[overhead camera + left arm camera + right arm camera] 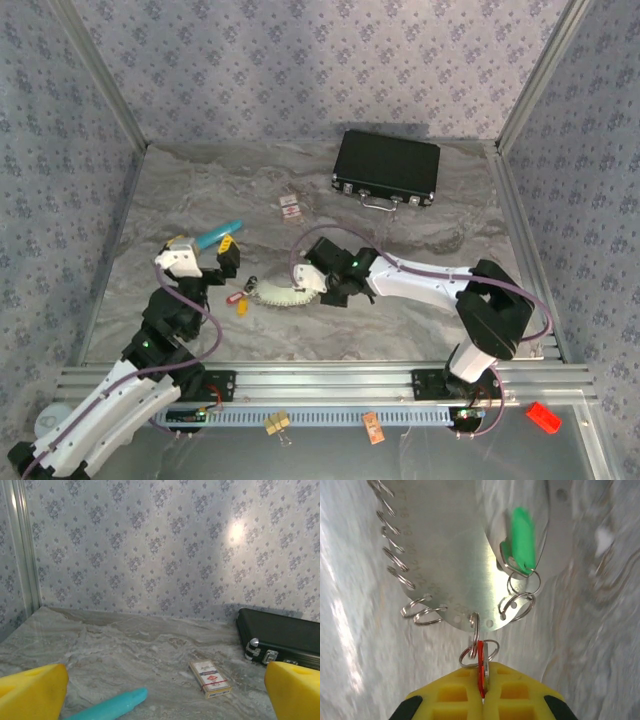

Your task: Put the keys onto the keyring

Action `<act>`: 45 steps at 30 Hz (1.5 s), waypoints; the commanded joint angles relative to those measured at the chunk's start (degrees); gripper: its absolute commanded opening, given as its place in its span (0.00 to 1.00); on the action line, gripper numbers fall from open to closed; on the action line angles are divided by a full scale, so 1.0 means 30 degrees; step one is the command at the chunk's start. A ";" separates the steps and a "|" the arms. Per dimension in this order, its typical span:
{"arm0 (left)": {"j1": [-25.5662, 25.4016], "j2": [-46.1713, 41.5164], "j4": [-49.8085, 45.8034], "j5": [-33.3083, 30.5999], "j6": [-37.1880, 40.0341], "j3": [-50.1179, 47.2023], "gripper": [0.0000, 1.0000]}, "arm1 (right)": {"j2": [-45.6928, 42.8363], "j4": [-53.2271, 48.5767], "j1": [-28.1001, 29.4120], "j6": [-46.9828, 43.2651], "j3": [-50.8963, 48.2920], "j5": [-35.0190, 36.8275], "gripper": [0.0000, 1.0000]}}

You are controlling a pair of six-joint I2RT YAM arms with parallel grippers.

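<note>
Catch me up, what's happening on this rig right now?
The right gripper is shut on a red key, holding it at a split ring on the edge of the keyring, a flat metal plate rimmed with rings. Whether it is threaded is unclear. A green key already hangs there. The left gripper is open and empty above a turquoise cylinder. Another red key and a yellow one are already attached at the plate's left end.

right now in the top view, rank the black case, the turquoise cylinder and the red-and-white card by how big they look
black case: largest by far
turquoise cylinder: longer than the card, though slimmer
red-and-white card: smallest
</note>
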 commanded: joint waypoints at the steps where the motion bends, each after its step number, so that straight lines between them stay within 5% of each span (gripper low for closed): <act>1: 0.0319 0.0435 0.0240 0.0097 -0.0857 -0.0168 1.00 | 0.0340 -0.2883 0.0259 -0.0834 -0.0397 0.2695 0.00; 4: 0.0620 0.0753 0.0186 0.0146 -0.1130 -0.0320 1.00 | 0.0559 -0.3351 0.0532 -0.1096 -0.0835 0.3963 0.00; 10: 0.1272 0.1059 -0.0399 0.0523 -0.1174 -0.0234 1.00 | 0.0573 -0.4562 0.0674 -0.1087 -0.1732 0.6874 0.17; 20: 0.2579 0.2251 -0.0336 0.0776 -0.0375 -0.0073 1.00 | -0.2079 -0.3809 -0.1177 -0.0029 -0.2355 0.6975 0.31; 25: 0.3805 0.3373 0.0379 0.1955 0.0969 0.0086 1.00 | -0.6498 0.2885 -0.4591 0.3656 -0.3688 0.3756 0.33; 31: 0.5982 0.5513 0.2705 0.2889 0.2948 -0.0392 1.00 | -0.9459 1.2822 -1.0957 0.7454 -0.8152 0.2581 0.38; 37: 0.8602 0.8309 0.4969 0.3718 0.2632 -0.1004 1.00 | -0.7502 2.0754 -1.6099 0.8417 -1.2217 0.1902 0.38; 45: 1.0834 1.3753 0.9476 0.5849 0.2044 -0.1200 1.00 | -0.4046 2.5369 -1.7429 0.8049 -1.3566 -0.0822 0.35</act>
